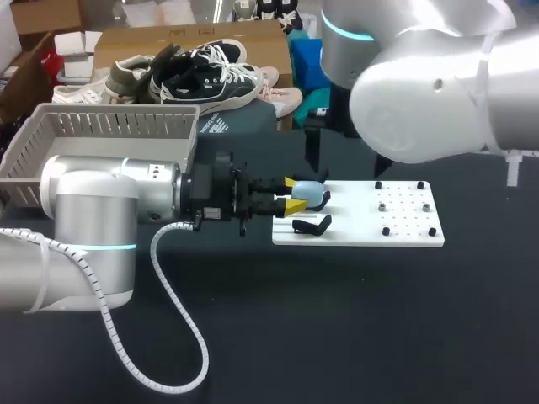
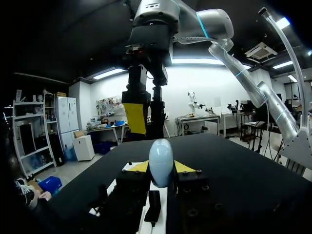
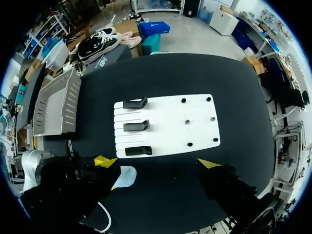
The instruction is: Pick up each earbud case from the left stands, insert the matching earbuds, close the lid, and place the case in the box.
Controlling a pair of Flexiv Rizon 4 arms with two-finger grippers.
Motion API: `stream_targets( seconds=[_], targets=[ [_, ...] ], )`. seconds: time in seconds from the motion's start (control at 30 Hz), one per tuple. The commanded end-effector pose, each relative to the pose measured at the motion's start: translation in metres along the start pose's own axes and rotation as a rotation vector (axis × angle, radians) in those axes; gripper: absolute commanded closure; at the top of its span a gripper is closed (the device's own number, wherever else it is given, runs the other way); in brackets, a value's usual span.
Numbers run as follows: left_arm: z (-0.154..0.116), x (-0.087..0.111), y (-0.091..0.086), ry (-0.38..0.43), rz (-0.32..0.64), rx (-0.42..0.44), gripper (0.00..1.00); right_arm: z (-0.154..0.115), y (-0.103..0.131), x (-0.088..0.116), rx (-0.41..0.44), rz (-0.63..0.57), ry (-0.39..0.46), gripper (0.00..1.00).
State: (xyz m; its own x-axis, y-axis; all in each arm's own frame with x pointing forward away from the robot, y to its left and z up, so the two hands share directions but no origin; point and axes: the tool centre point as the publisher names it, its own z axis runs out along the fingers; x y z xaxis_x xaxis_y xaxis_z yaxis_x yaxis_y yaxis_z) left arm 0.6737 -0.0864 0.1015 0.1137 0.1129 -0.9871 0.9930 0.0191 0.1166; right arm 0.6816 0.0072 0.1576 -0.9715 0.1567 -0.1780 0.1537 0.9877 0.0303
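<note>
Head view: the left gripper (image 1: 293, 194) is clamped on the pale blue earbud case (image 1: 314, 195), one yellow tip on each side, holding it over the left end of the white board (image 1: 404, 227) by the black stands (image 1: 312, 224). In the left wrist view the case stands upright between the tips, its lid apparently closed, though the seam is hard to see. The right wrist view looks down on three stands in a row; the right gripper (image 3: 155, 162) hangs above the table with its fingers spread wide, gripping nothing. The grey slatted box (image 1: 109, 126) sits at the table's far left, apart from the board.
</note>
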Motion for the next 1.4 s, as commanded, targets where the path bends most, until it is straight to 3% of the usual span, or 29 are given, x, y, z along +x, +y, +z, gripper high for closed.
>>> stream_targets(
  seconds=[0.03,0.33,0.47,0.57,0.97,1.2,1.27,1.4],
  targets=[
    [-0.023,-0.009,-0.001,0.008,-0.015,-0.045,1.00,-0.009,-0.024,0.015,-0.067,0.025,-0.152,0.00],
    [-0.085,-0.010,0.017,0.031,-0.087,-0.225,1.00,-0.011,-0.036,0.018,-0.126,0.072,-0.193,0.00],
    [-0.122,-0.003,0.038,0.016,-0.172,-0.396,1.00,-0.011,-0.036,0.018,-0.126,0.072,-0.193,0.00],
    [-0.146,0.006,0.054,0.049,-0.188,-0.502,1.00,-0.011,-0.036,0.018,-0.126,0.072,-0.193,0.00],
    [-0.211,0.017,0.109,0.246,-0.221,-0.853,1.00,-0.011,-0.036,0.018,-0.126,0.072,-0.193,0.00],
    [-0.233,0.021,0.143,0.366,-0.271,-0.973,1.00,-0.011,-0.036,0.018,-0.126,0.072,-0.193,0.00],
    [-0.243,0.029,0.153,0.436,-0.267,-1.007,1.00,-0.011,-0.036,0.018,-0.126,0.072,-0.193,0.00],
    [-0.254,0.040,0.160,0.519,-0.304,-1.045,1.00,-0.011,-0.036,0.018,-0.126,0.072,-0.193,0.00]
  ],
)
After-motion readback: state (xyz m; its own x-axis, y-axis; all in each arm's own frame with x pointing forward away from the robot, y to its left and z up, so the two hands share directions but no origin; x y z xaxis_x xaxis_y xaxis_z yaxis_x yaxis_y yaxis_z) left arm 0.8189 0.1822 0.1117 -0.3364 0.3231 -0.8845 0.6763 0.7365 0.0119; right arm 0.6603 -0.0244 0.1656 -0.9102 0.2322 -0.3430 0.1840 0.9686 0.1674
